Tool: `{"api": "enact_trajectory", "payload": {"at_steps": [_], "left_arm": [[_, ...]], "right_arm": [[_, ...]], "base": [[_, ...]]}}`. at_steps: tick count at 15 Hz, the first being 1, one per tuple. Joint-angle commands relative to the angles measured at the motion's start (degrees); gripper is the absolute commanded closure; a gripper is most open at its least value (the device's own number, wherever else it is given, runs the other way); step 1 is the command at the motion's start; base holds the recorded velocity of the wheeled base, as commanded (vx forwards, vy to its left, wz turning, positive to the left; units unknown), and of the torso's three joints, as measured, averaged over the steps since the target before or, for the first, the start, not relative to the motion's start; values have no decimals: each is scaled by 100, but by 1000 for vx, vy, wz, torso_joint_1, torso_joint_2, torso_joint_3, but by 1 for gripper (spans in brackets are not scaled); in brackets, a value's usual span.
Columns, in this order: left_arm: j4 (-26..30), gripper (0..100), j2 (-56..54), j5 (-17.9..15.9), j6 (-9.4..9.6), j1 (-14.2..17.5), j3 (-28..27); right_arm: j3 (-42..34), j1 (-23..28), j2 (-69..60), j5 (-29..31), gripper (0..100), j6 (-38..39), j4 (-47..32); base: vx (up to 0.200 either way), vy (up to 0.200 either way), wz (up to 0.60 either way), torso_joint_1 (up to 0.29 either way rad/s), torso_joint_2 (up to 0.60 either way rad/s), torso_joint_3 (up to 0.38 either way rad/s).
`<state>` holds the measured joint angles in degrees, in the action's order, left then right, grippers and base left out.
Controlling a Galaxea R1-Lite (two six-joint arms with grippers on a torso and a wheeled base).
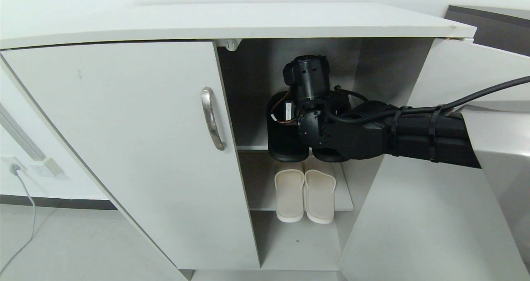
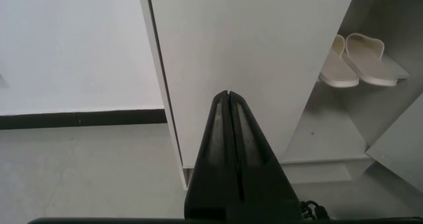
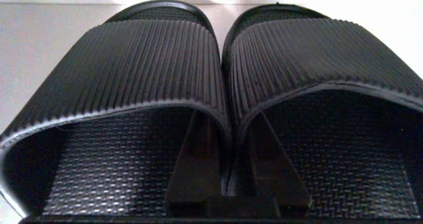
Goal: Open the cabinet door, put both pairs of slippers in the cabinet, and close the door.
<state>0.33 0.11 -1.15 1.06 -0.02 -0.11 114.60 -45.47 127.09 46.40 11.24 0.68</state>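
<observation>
The white cabinet [image 1: 232,22] has its right door [image 1: 414,219] swung open and its left door [image 1: 124,148] closed. Inside, a pair of black slippers [image 1: 285,146] rests on the upper shelf. My right gripper [image 3: 231,151] is shut on them: one finger [image 3: 198,158] reaches into each slipper and the two inner walls are pinched between them. A pair of white slippers [image 1: 305,194] lies side by side on the shelf below, also seen as white slippers [image 2: 357,59]. My left gripper [image 2: 228,102] is shut and empty, low in front of the closed door.
The closed door carries a metal handle [image 1: 212,118]. A wall socket with a grey cable [image 1: 16,171] sits low on the left wall. Bare floor [image 2: 86,171] lies in front of the cabinet. The open door stands close beside my right arm.
</observation>
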Motion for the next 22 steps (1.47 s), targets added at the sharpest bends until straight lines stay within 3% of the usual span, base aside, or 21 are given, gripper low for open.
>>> {"api": "enact_trajectory", "payload": {"at_steps": [1,5,6,11,18,22], "left_arm": [[-7,100,-2,0,-1,2,2],[2,100,-2,0,-1,2,2],[2,100,-2,0,-1,2,2],[-7,100,-2,0,-1,2,2],[2,100,-2,0,-1,2,2],[2,100,-2,0,-1,2,2]], "right_arm": [[-1,-6,18,1,100,1,2],[-1,-6,18,-8,100,1,-7],[-1,-6,18,1,0,1,-16],[-377,-225,-378,18,0,10,11],[-1748,-366,-1010,27,0,98,494],[-3005,-762,-1881,-43,0,405,1171]], "base": [[0,0,0,0,0,0],[0,0,0,0,0,0],[0,0,0,0,0,0],[0,0,0,0,0,0],[0,0,0,0,0,0],[0,0,0,0,0,0]]}}
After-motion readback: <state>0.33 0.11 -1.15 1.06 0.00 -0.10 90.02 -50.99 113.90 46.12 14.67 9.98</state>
